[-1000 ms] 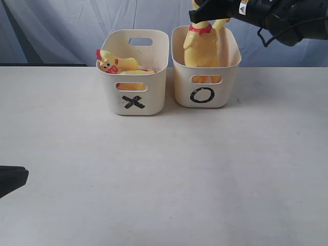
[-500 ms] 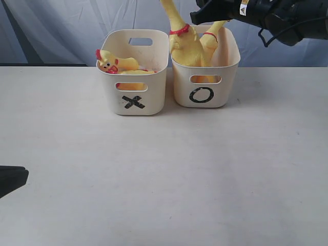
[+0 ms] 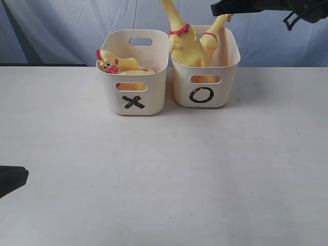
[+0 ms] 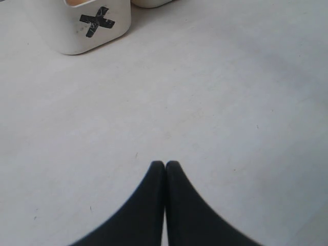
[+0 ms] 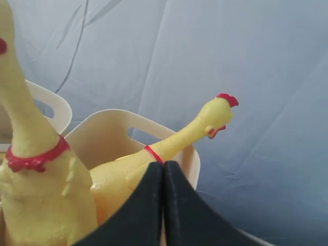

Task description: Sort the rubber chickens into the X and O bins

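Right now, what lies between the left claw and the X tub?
Bare white tabletop only, from black left claw to cream X-marked plastic tub; left wrist view shows it.

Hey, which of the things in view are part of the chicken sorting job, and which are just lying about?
Job:
X bin, holding a head piece and a body
O bin, holding a first chicken and a second chicken

Just there:
table
blue cloth behind

Tall chicken (image 3: pixel 184 48) head cut by top edge; X bin (image 3: pixel 154 95) contents mostly hid by wall.
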You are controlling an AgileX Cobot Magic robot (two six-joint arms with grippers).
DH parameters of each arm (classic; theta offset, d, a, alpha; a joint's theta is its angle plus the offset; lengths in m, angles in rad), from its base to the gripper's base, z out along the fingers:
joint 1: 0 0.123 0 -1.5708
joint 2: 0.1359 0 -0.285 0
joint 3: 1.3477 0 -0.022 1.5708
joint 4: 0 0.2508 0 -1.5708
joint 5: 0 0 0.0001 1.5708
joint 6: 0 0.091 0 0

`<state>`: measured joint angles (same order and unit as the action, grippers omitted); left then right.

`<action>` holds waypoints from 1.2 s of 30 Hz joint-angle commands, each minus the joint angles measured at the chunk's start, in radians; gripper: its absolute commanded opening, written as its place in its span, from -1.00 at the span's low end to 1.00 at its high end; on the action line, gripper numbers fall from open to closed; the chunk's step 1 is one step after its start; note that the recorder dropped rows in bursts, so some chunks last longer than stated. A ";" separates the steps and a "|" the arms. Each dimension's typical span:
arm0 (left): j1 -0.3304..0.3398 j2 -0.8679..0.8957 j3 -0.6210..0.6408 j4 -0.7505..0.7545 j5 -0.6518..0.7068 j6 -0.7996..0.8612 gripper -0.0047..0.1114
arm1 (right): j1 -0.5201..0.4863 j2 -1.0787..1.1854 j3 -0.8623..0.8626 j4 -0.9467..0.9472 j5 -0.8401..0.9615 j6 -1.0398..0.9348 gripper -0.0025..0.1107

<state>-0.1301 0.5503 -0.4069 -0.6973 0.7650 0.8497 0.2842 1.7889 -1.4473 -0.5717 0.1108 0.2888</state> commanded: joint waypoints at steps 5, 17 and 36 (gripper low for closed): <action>-0.002 -0.006 0.004 0.004 -0.003 -0.006 -0.92 | -0.004 -0.129 0.166 0.039 -0.077 -0.006 -0.97; -0.002 -0.006 0.004 0.007 -0.026 -0.002 -0.92 | -0.004 -0.385 0.633 0.017 -0.525 -0.004 -0.97; -0.002 -0.006 0.004 0.020 -0.057 -0.002 -0.92 | -0.004 -0.678 0.957 -0.003 -0.644 0.081 -0.97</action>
<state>-0.1301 0.5503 -0.4069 -0.6786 0.7145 0.8497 0.2842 1.1237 -0.4969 -0.5759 -0.5377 0.3652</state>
